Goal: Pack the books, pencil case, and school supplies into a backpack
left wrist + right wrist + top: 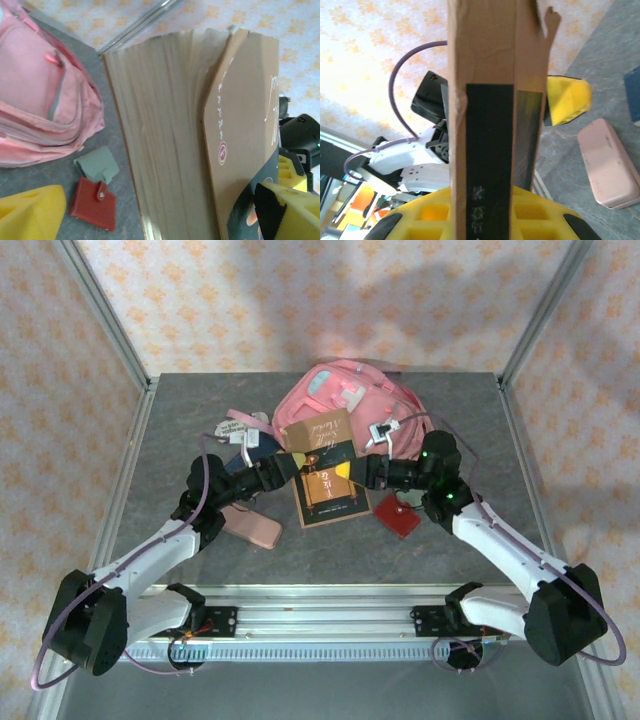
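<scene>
Over on the left of the grey worktop a pink pencil case lies flat and shut, its long axis slanting from far-left to near-right, just beside the left arm. A dark blue flat thing sits partly under that arm; I cannot tell what it is. The left pincer stands wide. From its wrist camera, one yellow fingertip is well clear of the page edges and the other sits by the cover. Between the two arms a brown book is held up off the worktop. Its cover has a dark band across the lower part. Its fanned page edge is turned toward the left pincer and its spine toward the right one, and its long axis leans away toward the backpack. The pink backpack lies at the far middle with its front pockets facing up, and I cannot tell what is inside it. The right pincer is closed narrow on the brown book's spine, which rises between its yellow pads. On the right, a small red square pad with a snap tab lies flat near the right arm. A grey-green square card lies just beside it, between it and the backpack.
</scene>
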### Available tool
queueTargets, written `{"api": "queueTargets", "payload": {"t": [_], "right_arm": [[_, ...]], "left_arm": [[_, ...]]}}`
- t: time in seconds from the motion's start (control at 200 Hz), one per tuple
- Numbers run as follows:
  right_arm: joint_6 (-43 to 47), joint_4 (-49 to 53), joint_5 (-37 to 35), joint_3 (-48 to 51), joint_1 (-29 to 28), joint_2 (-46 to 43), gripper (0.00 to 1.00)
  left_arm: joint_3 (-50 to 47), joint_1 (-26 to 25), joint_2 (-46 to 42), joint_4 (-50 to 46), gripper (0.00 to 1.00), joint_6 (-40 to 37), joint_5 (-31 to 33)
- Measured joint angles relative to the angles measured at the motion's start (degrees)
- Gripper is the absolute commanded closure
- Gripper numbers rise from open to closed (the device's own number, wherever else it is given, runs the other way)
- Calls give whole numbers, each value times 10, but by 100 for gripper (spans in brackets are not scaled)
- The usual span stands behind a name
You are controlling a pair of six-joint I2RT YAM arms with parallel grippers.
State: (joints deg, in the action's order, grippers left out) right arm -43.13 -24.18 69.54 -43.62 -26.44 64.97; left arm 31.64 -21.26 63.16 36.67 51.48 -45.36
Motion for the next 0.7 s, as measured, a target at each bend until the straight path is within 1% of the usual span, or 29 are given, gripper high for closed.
{"api": "queueTargets", "payload": {"t": [0.1,0.14,0.18,0.285,0.39,0.415,0.44,0.471,0.491,0.496,0.501,0.511,0.516,0.521,0.556,0.576,0.636,0.701], "right_arm": [[-3,-11,12,0,0,0,100],[-2,-9,15,0,0,0,100],[0,-6,16,0,0,1,100],[5,-3,19,0,2,12,100],[10,5,22,-2,9,29,100],[12,9,23,-3,11,33,98],[14,11,23,-5,12,38,95],[17,14,25,-7,14,42,90],[20,17,26,-8,15,46,84],[20,17,26,-9,15,47,80],[21,17,27,-9,15,48,80],[21,19,27,-10,15,49,77],[21,19,28,-11,15,50,73],[21,19,28,-11,15,51,73],[23,23,27,-14,15,55,63],[22,25,24,-16,15,57,59],[23,28,15,-20,17,60,52],[22,23,4,-21,20,60,49]], "left_arm": [[-1,0,0,38,9,21,-21],[-3,0,1,63,12,35,-30],[-4,0,3,85,18,45,-39],[-7,0,10,125,48,70,-62],[-11,0,13,140,86,86,-76],[-11,0,14,141,94,89,-78],[-12,1,14,141,100,91,-78],[-13,3,14,140,100,92,-79],[-13,3,14,138,100,89,-80],[-14,4,14,139,100,91,-80],[-14,4,14,138,100,92,-80],[-14,4,14,137,100,89,-80],[-14,4,14,137,100,88,-80],[-14,4,14,137,100,90,-80],[-14,4,15,137,100,92,-76],[-14,4,15,136,100,91,-74],[-14,4,17,136,100,94,-66],[-18,4,19,139,100,105,-48]]}}
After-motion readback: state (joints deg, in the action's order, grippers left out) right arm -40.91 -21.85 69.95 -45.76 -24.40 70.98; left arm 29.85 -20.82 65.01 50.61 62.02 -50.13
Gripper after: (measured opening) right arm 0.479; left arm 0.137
